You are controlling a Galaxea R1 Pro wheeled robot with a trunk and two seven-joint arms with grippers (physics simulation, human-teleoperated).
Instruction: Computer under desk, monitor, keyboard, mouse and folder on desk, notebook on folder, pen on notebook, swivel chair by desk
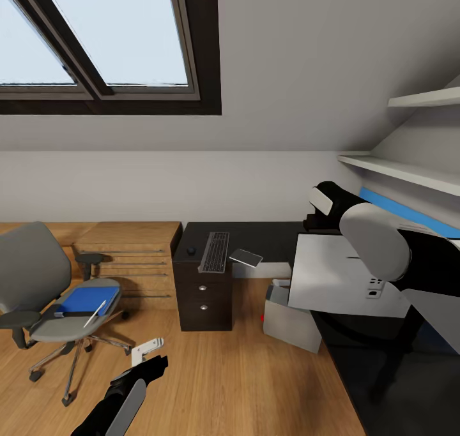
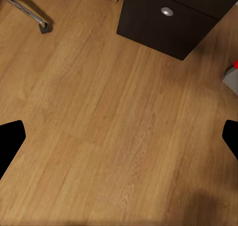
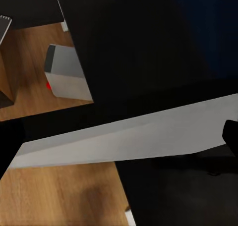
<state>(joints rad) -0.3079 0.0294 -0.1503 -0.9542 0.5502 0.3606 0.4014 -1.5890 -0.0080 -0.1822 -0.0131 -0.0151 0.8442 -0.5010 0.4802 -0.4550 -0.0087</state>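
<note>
Head view high, facing desk [image 1: 255, 235], both wrist views look down, sharing computer [image 3: 67, 72]

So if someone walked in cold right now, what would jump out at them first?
Probably the wide white-backed monitor standing on the glossy black desk at the right arm, its white edge crossing the right wrist view. Next, the grey swivel chair at left, with the bright blue folder and thin white pen on its seat.
</note>
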